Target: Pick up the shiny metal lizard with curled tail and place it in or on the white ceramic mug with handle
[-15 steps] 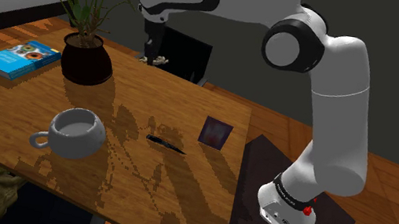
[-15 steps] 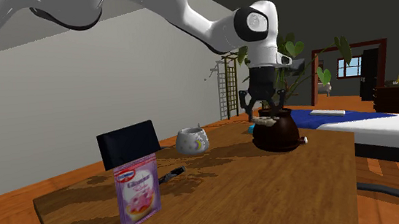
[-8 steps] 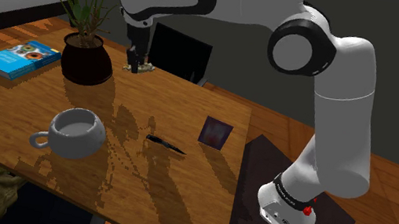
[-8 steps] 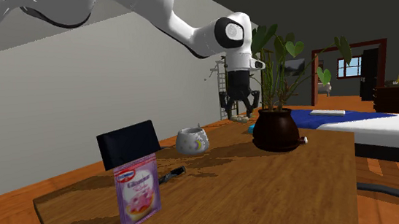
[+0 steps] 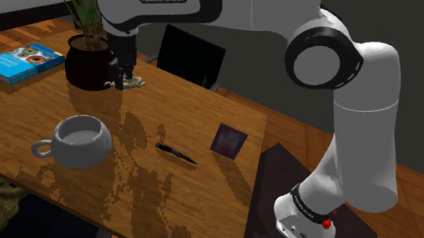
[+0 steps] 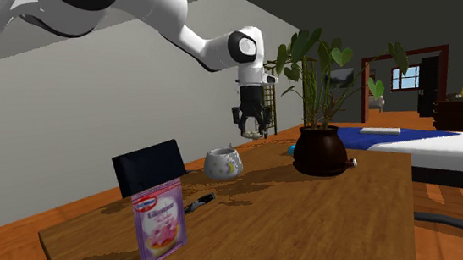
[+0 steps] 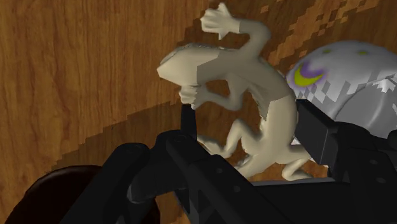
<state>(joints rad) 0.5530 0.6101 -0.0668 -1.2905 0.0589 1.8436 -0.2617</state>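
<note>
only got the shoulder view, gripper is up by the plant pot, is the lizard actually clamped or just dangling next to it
Observer: Clamped. In the wrist view the two black fingers of the gripper clasp the pale lizard between them.
Operator: ok is it clear of the table
Observer: Yes. The second exterior view shows it hanging well above the table, higher than the rim of the mug.
Operator: mug looks plain to me
Observer: It isn't. The wrist view shows purple and yellow-green marks on its wall.
</note>
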